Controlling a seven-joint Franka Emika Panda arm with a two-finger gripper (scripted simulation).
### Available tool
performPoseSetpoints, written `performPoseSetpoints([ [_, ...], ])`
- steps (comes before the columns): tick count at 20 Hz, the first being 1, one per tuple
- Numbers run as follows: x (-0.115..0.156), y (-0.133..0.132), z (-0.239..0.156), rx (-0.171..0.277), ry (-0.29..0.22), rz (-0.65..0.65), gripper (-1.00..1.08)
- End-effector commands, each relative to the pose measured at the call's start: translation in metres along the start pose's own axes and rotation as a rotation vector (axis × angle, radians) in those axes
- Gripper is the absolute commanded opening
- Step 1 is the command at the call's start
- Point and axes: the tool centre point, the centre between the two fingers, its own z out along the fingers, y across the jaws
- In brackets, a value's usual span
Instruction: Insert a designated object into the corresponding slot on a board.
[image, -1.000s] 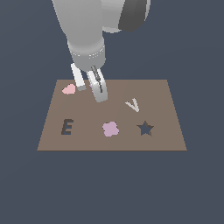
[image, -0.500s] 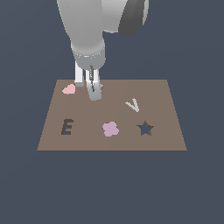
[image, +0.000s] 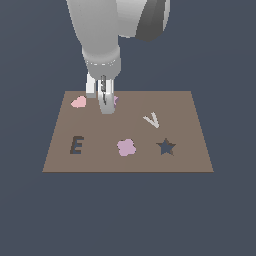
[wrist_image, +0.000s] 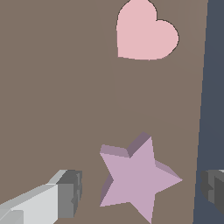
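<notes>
Exterior view
Arm (image: 107, 35): a big grey arm is reaching down from the top onto the far part of the board.
Board (image: 185, 107): a flat brown board is lying on a dark blue-grey table (image: 30, 215).
Jaws: the gripper (image: 102, 102) is sitting low on the board, and from this side I cannot tell how wide the jaws are standing.
Purple star (image: 115, 100): only a small bit of it is peeking out just beside the gripper, toward the exterior view's right.
Pink heart (image: 78, 102): it is lying flat near the far corner, at the exterior view's left of the gripper.
Star hole (image: 166, 147): the dark star-shaped hole is sitting near the front of the board, toward the exterior view's right, well apart from the purple star.
Flower (image: 126, 147): a pink-lilac flower shape is lying between the star hole and the dark letter E (image: 76, 145).
Letter V (image: 151, 120): a pale V is lying beyond the star hole.

Wrist view
Purple star (wrist_image: 135, 175): it is lying flat on the brown board (wrist_image: 52, 87), between the two fingers.
Jaws: the gripper (wrist_image: 142, 192) is standing spread wide, with one finger (wrist_image: 65, 194) on each side of the star, and neither finger is touching it.
Pink heart (wrist_image: 144, 33): it is lying apart from the star, near the board's edge.
</notes>
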Motion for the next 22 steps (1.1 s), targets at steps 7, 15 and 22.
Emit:
performPoseSetpoints([
  [7,0.000,0.001,0.019,0.000,-0.001,0.005,1.00],
  [15,0.000,0.001,0.020,0.000,-0.001,0.006,-1.00],
  [22,0.000,0.000,0.017,0.001,-0.001,0.005,-1.00],
])
